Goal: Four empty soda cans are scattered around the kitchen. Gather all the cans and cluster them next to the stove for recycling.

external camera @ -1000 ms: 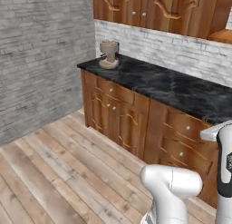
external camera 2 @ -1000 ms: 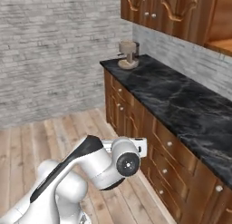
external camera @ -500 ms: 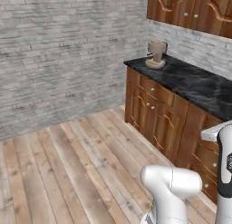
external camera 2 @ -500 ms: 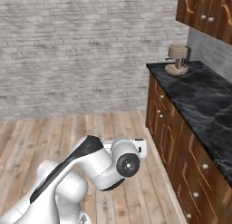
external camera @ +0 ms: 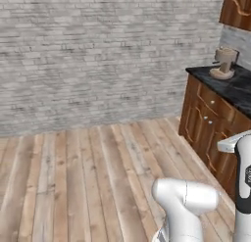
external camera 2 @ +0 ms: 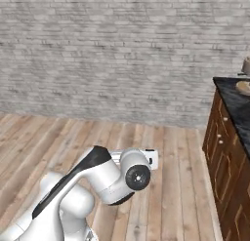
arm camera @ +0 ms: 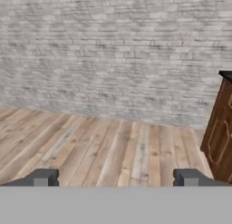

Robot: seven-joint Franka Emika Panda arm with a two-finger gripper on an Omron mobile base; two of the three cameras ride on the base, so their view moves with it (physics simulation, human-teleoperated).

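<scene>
The soda cans and the stove are out of view. In the hand view my gripper is open, its two dark fingertips far apart with nothing between them, pointing over bare wooden floor toward a grey brick wall. The white arm is folded low in front of the base in both base views.
A grey brick wall stands ahead across a wooden plank floor. On the right, dark wood cabinets carry a black marble counter with a small brown stand-like object at its end. The cabinet end shows at the hand view's right.
The whole scene has slid to the right in both base views: the base has turned left, away from the counter and toward the brick wall. The arm keeps its folded pose and the gripper stays open.
</scene>
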